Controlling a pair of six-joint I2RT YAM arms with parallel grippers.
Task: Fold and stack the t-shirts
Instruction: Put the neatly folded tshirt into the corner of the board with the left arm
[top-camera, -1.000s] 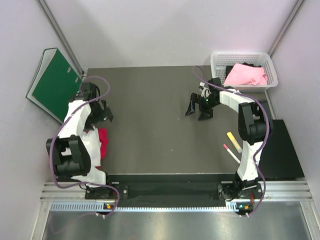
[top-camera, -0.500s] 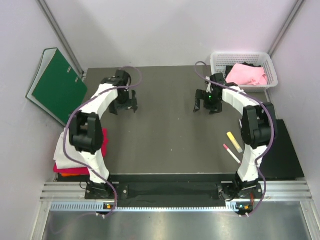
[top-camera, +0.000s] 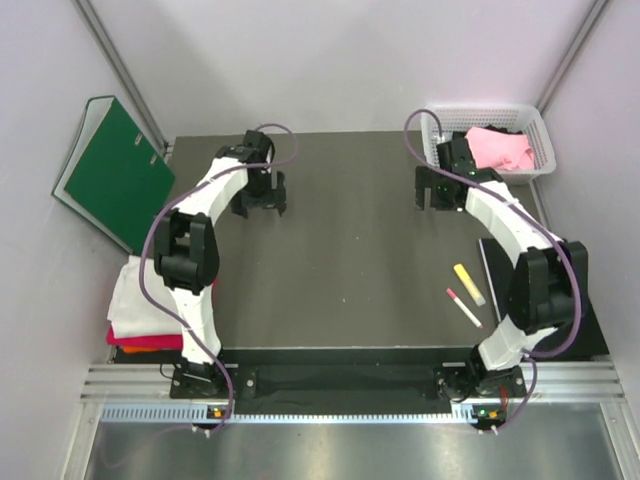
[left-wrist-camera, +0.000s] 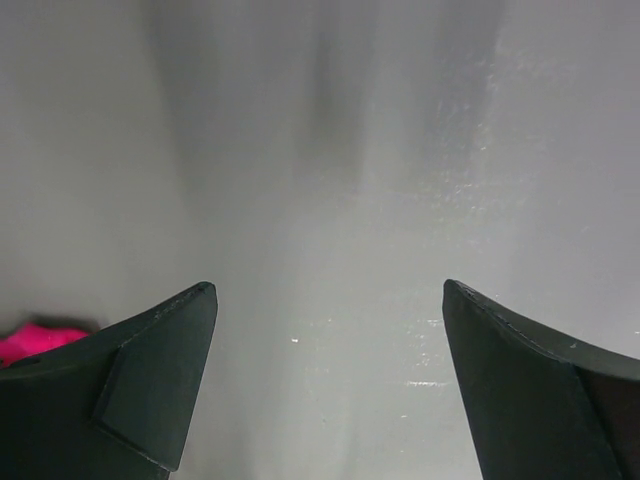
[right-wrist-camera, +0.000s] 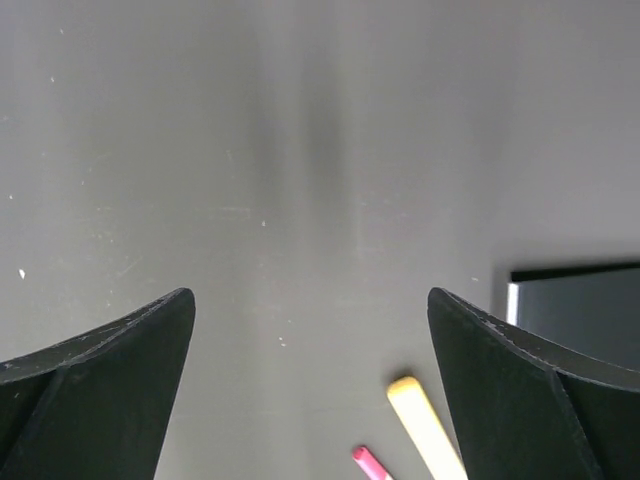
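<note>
The folded stack sits at the near left edge of the surface (top-camera: 340, 260), beside the left arm's base, with the white t-shirt (top-camera: 135, 290) on top and the crimson t-shirt (top-camera: 150, 341) showing as a band beneath it; an orange layer shows lower down. The pink t-shirt (top-camera: 497, 148) lies crumpled in the white basket (top-camera: 485, 108) at the far right corner, well apart from the stack. That makes five shirts that can be counted: three stacked and two in the basket, the pink one and a black one. A second ago the left arm was bent over the stack and hid most of it. Now the left end effector (top-camera: 262, 197) is out over the far left part of the surface, a little farther right than half a second ago, and the stack lies uncovered. Its fingers are spread wide with nothing between them. The right end effector (top-camera: 440, 190) has moved from mid-surface toward the basket and is now just beside its near left corner. It is also released, with bare surface between its fingers. Two markers lie near the right arm, one yellow (top-camera: 468, 283) and one pink (top-camera: 463, 307), close together but apart, next to a black board (right-wrist-camera: 575, 310). One green binder (top-camera: 110, 170) leans against the left wall.
</note>
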